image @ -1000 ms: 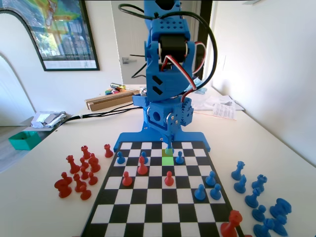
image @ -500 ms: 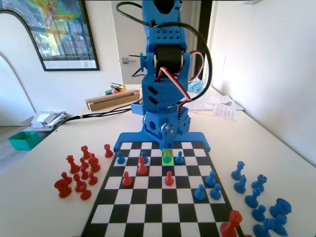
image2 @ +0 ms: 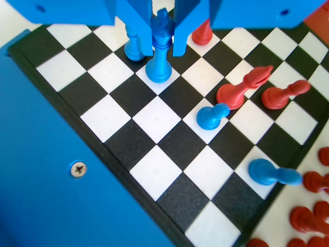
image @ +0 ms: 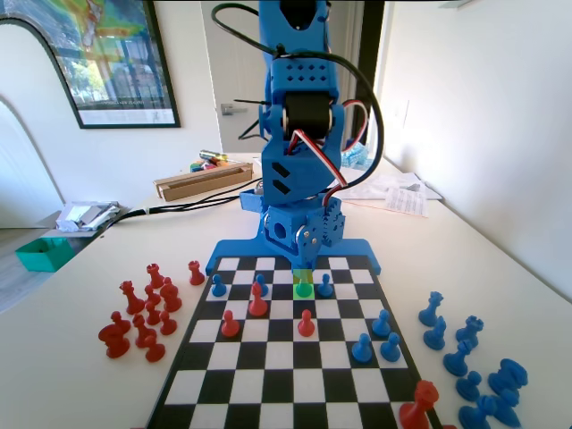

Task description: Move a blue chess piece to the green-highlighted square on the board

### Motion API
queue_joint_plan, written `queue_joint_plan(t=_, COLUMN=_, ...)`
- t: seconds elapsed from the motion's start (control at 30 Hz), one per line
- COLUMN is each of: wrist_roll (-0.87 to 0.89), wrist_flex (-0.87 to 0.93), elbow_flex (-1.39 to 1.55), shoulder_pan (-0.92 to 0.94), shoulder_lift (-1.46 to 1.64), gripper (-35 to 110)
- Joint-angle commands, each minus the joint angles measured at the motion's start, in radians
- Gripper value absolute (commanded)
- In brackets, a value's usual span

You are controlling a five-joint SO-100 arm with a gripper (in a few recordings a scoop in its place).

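A slim blue chess piece (image2: 158,67) with a notched head and flared base stands upright on a white square of the board (image2: 154,118) in the wrist view. My gripper (image2: 163,49) hangs over it, one jaw on each side of its head closed on it. In the fixed view the same blue piece (image: 304,287) stands on the green-highlighted square (image: 310,295) in the second row from the far end of the board (image: 286,375), directly under the gripper (image: 304,268).
Blue pawns (image: 325,286) (image: 262,284) flank the green square and a red piece (image: 306,322) stands just in front of it. More blue pawns (image: 384,323) stand on the right. Off the board lie red pieces (image: 143,313) on the left and blue pieces (image: 465,357) on the right.
The gripper came down with the blue piece and set it on the green square. Since half a second ago it has come down a little.
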Motion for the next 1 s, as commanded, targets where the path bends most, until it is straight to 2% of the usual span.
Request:
queue_joint_plan(t=0.0, wrist_roll=-0.011, wrist_flex=0.003, elbow_flex=-0.002, shoulder_pan=-0.011, shoulder_lift=0.018, gripper=6)
queue_joint_plan(t=0.23, wrist_roll=-0.002, wrist_flex=-0.006, elbow_flex=-0.002, shoulder_pan=-0.006, shoulder_lift=0.023, gripper=16)
queue_joint_plan(t=0.43, wrist_roll=0.008, wrist_flex=0.043, elbow_flex=-0.041, shoulder_pan=-0.005, shoulder_lift=0.046, gripper=17)
queue_joint_plan(t=0.7, wrist_roll=0.048, wrist_flex=0.347, elbow_flex=-0.250, shoulder_pan=-0.017, shoulder_lift=0.109, gripper=16)
queue_joint_plan(t=0.97, wrist_roll=0.206, wrist_flex=0.583, elbow_flex=-0.443, shoulder_pan=-0.048, shoulder_lift=0.218, gripper=13)
